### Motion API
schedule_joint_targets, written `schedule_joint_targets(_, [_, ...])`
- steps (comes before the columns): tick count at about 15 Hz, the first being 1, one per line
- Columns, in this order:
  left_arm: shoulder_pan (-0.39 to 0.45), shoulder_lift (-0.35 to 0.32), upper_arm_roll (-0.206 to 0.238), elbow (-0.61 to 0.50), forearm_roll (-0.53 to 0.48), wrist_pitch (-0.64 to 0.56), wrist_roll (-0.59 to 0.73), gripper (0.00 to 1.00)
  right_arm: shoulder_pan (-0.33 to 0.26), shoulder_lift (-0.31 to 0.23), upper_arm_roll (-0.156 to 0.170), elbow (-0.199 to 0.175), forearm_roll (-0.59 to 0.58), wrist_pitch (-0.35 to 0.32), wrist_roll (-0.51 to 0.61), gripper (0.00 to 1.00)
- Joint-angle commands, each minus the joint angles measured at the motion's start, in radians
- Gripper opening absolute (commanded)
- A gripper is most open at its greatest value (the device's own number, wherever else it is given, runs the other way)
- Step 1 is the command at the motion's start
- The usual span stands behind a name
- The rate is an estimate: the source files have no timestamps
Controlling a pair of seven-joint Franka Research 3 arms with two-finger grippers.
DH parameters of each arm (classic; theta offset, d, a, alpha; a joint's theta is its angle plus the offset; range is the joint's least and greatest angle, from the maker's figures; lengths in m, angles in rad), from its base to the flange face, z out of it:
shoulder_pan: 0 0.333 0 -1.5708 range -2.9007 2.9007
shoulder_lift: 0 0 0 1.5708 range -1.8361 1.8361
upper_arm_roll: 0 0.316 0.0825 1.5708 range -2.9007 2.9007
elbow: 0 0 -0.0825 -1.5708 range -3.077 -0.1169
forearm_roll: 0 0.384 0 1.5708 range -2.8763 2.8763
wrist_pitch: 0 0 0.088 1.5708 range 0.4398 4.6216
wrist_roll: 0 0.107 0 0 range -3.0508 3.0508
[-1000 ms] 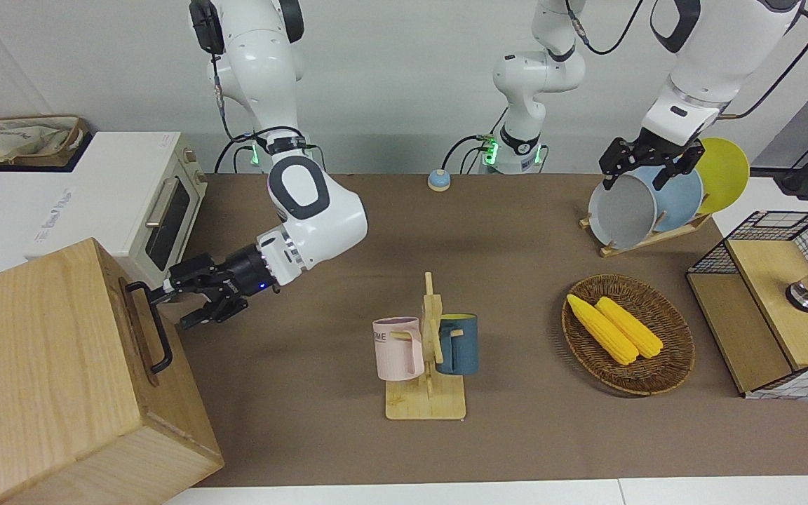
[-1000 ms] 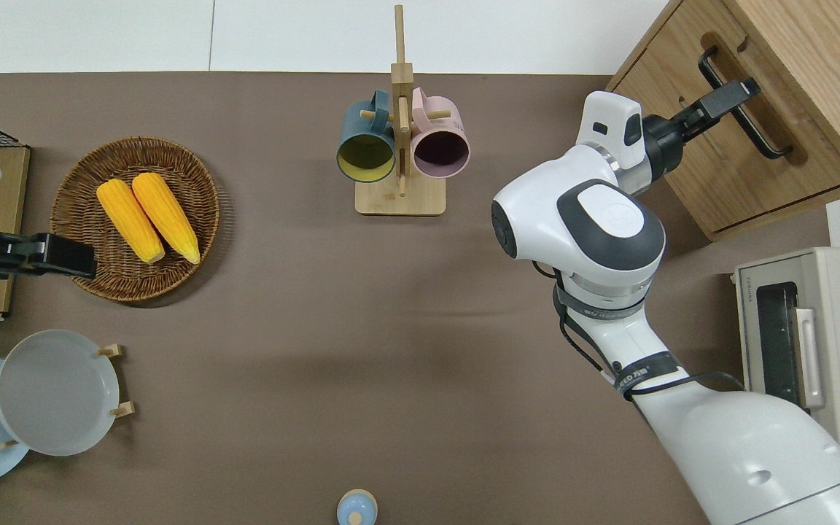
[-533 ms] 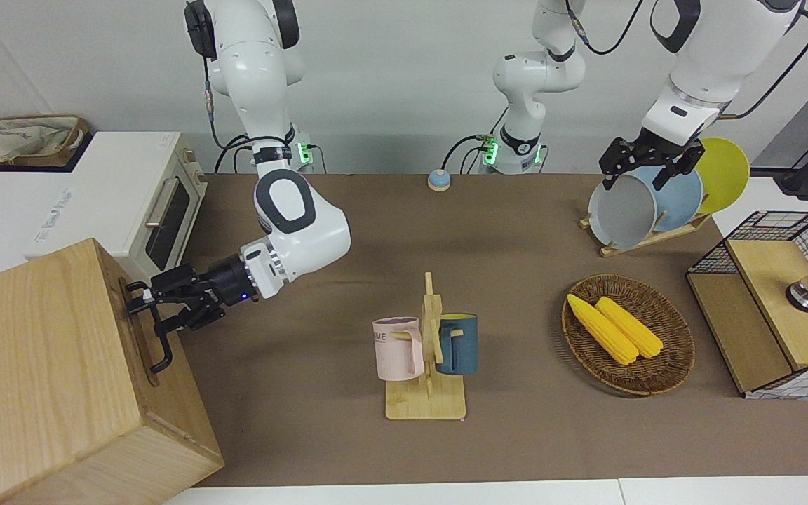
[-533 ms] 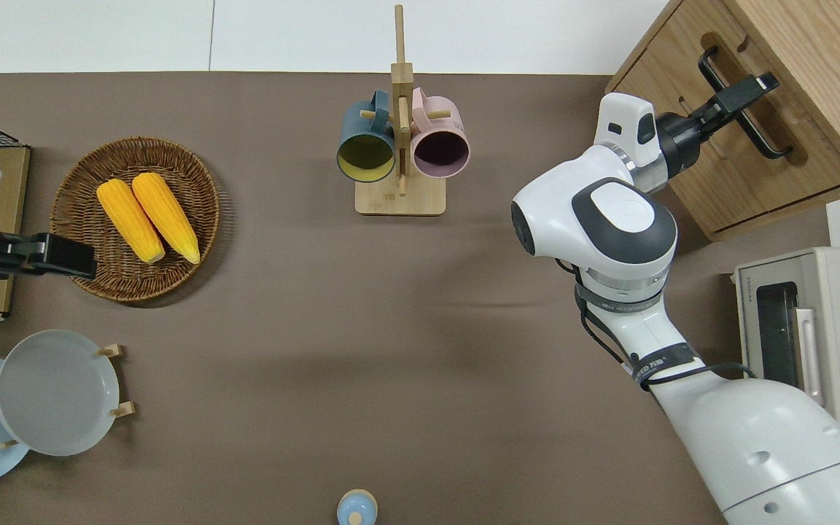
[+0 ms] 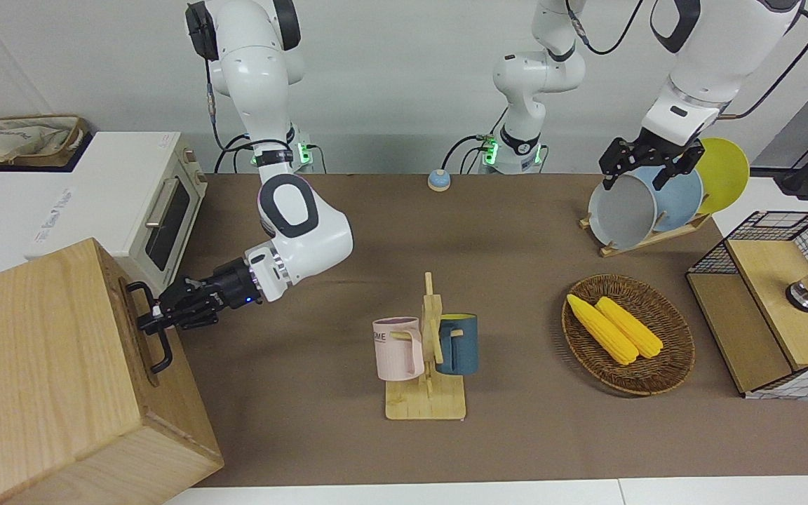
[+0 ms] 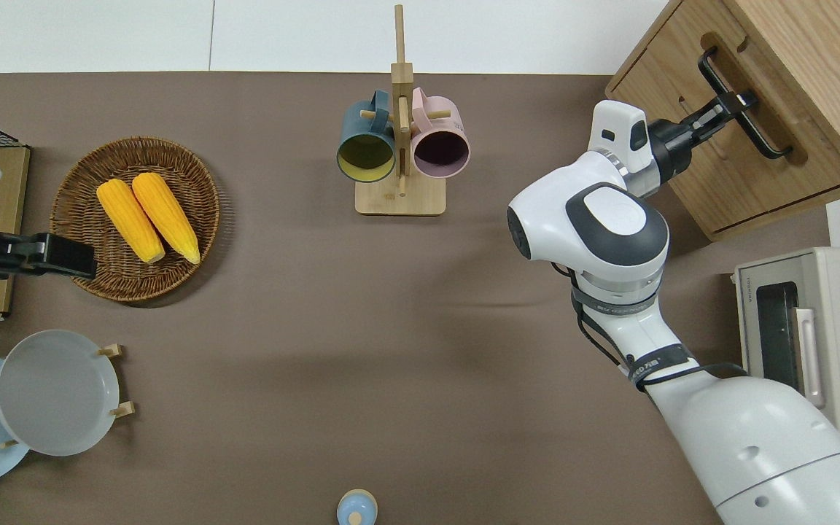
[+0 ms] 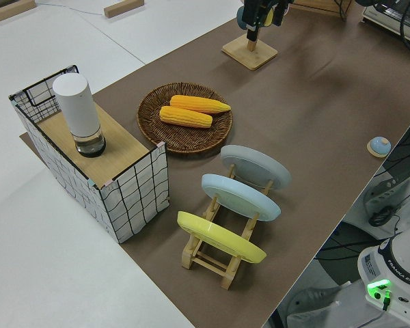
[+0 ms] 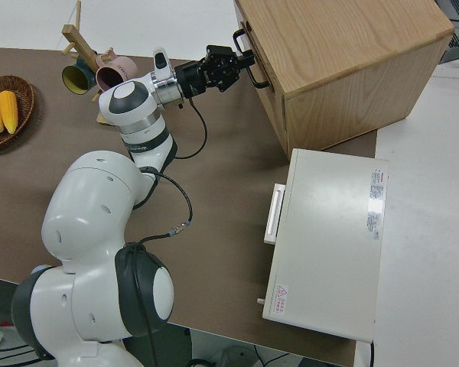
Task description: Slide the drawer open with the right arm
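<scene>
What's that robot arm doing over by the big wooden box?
The right gripper has closed on the black bar handle of the drawer in the big wooden box, ready to slide it open. The drawer looks shut, flush with the box. The left arm is parked.

right gripper (image 5: 153,322) clamped — left arm parked

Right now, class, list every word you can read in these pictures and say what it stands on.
"OME": on the pale pink ceramic mug; any letters before it are hidden.
"FRANKA EMIKA": on the white robot base.
Print on the white toaster oven: too blurred to read.
Lettering on the black cable strap round the right arm: too small to read.
</scene>
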Motion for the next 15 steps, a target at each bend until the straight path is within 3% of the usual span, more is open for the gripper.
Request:
schedule_joint_targets(1, [0.004,0.011,-0.006,0.024,0.017,-0.020,0.010,0.99,0.000,-0.005,0.004,-0.016,-0.028,-0.002,0.003,0.000])
schedule_joint_targets(6, [0.004,0.011,-0.006,0.026,0.017,-0.020,0.010,0.99,0.038,-0.012,0.007,-0.016,-0.016,-0.033,-0.012,0.000])
schedule_joint_targets(9, [0.004,0.011,-0.006,0.026,0.017,-0.020,0.010,0.99,0.092,-0.008,0.010,-0.016,0.003,-0.106,-0.014,0.000])
schedule_joint_targets(15, [0.004,0.011,-0.006,0.026,0.017,-0.020,0.010,0.99,0.225,-0.011,0.012,-0.005,0.119,-0.186,-0.015,0.000])
